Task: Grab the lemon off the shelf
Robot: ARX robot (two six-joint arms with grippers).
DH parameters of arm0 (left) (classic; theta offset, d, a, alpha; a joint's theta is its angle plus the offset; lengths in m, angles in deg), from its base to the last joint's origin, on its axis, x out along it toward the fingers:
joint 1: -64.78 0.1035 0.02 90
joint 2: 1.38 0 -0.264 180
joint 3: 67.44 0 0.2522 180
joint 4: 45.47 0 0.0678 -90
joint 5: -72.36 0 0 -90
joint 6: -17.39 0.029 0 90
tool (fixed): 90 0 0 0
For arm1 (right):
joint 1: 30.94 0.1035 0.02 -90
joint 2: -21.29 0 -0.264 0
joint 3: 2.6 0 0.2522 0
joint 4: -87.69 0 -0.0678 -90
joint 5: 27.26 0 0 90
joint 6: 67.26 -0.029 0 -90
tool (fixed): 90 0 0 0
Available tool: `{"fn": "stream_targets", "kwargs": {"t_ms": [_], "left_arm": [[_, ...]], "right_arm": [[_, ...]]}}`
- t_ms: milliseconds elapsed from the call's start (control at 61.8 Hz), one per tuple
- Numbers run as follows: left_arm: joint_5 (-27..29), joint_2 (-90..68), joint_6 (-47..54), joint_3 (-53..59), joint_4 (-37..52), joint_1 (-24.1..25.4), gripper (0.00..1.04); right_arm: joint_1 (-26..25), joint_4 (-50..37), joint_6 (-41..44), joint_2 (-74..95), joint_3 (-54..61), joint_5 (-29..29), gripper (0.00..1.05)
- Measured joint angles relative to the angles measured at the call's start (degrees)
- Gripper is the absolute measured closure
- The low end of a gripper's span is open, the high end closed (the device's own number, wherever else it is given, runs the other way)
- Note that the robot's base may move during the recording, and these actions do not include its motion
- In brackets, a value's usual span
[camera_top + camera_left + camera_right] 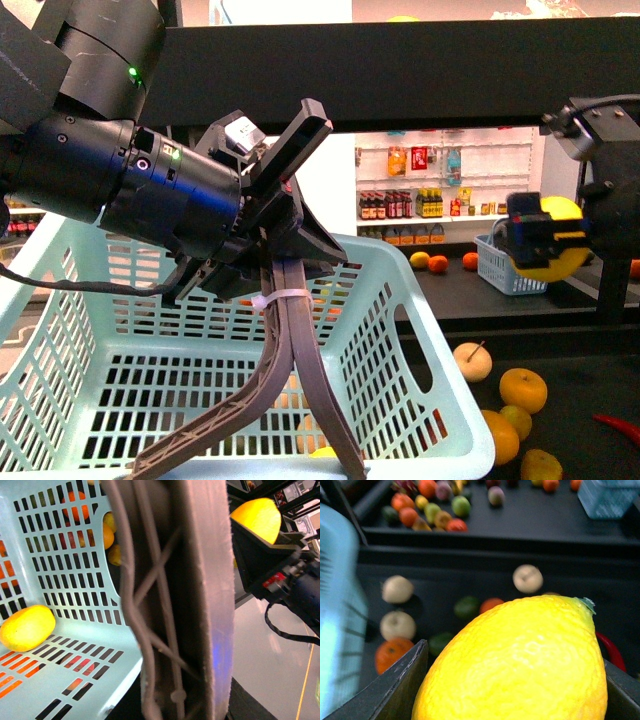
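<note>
The right gripper (545,240) clamps the bright yellow oval lemon (520,665) between its black jaws. The fruit is held aloft before the black metal shelf (400,70), above a dark deck strewn with round oranges (523,390). The left gripper (255,450), its black jaws closed, holds the grey-brown handle of a pale teal slotted plastic basket (370,245). Labels on the bottles (400,205) on distant white shelves are too small to read.

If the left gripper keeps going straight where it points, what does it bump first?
Most likely the floor of the light blue basket: the left gripper points down into it, jaws closed on its handle. The yellow fruit inside lies off to the side, though depth is unclear.
</note>
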Motion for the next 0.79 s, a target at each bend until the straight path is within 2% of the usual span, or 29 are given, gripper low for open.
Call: {"fn": "stream_targets", "kwargs": {"t_ms": [356,518,615,680,794], "left_arm": [[-0.09,0.00,-0.02,0.00,0.00,-0.02,0.90],[-0.04,0.00,-0.02,0.00,0.00,0.00,0.90],[0.02,0.00,0.00,0.00,0.00,0.00,0.90],[0.02,0.00,0.00,0.00,0.00,0.00,0.90],[-0.02,-0.02,-0.04,0.00,-0.02,0.00,0.90]], "right_arm": [[12.94,0.22,-3.76,4.20,1.46,-3.74,0.25],[15.69,-0.46,-5.35,6.19,1.49,-4.72,0.25],[16.39,-1.14,-5.18,6.58,1.66,-5.27,0.14],[16.28,-1.92,-5.70,6.51,1.68,-5.57,0.02],[14.78,-3.04,-6.25,5.33,2.34,-6.58,0.03]]}}
